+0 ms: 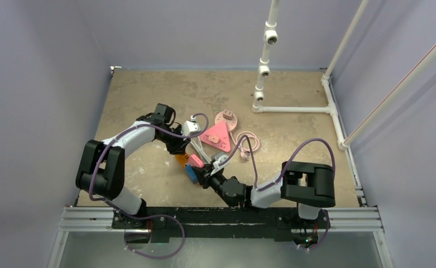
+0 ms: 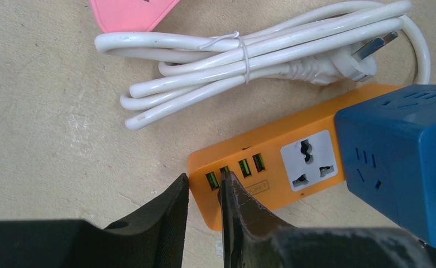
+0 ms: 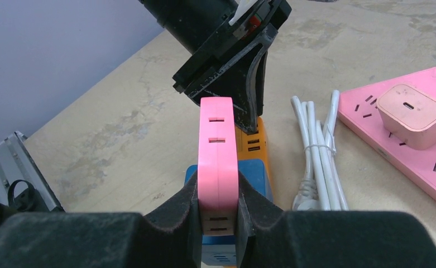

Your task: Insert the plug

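My right gripper (image 3: 218,215) is shut on a flat pink plug (image 3: 218,145) and holds it upright just above a blue cube adapter (image 3: 254,173). The cube sits on an orange power strip (image 3: 253,139). In the top view the pink plug (image 1: 196,161) is at the table's middle. My left gripper (image 2: 204,181) is at the USB end of the orange strip (image 2: 249,145). Its jaws are narrowly apart, one finger on the strip's end and one on its top face. The blue cube (image 2: 399,156) covers the strip's far part, and one white socket shows beside it.
A bundled white cord (image 2: 249,56) with its plug (image 2: 344,67) lies beside the orange strip. A pink triangular power strip (image 1: 215,135) carries a pink charger (image 3: 412,114). A round pink item (image 1: 225,118) and a coiled pink cable (image 1: 248,142) lie nearby. A white pipe frame (image 1: 266,56) stands at the back right.
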Available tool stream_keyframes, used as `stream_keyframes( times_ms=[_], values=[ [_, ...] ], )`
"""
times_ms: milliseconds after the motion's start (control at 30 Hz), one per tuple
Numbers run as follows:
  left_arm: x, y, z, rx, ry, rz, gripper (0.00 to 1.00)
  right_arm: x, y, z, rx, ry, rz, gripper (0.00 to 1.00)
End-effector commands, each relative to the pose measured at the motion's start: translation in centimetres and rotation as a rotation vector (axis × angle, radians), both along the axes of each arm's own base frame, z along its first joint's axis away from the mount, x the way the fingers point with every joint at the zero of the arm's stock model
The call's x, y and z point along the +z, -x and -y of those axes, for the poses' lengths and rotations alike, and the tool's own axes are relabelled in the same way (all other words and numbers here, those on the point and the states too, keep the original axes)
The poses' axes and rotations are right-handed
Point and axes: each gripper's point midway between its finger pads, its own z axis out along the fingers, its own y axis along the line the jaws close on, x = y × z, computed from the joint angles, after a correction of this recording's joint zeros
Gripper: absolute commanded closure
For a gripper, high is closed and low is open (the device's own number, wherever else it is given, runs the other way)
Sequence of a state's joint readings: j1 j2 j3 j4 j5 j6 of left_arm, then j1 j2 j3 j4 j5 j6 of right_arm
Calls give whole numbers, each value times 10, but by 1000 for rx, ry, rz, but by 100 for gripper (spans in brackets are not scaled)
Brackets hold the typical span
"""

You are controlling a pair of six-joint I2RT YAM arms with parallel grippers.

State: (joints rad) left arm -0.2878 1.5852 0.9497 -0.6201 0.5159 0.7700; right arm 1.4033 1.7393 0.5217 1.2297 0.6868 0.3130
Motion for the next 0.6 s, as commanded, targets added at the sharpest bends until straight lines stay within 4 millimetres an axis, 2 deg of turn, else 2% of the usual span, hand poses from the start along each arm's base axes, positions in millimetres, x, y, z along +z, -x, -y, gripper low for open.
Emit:
stream_keyframes(
  times_ms=[0, 267, 567],
  values=[
    [-33, 23, -29, 12, -137, -56, 78, -32, 6, 2, -9, 115, -54, 100],
    [-38, 25, -36, 26, -173, -58, 82, -52, 23, -7, -12, 162, -93, 100],
    [-46, 32, -42, 28, -212, -93, 87, -57, 32, -4, -32, 164, -125, 100]
  ],
)
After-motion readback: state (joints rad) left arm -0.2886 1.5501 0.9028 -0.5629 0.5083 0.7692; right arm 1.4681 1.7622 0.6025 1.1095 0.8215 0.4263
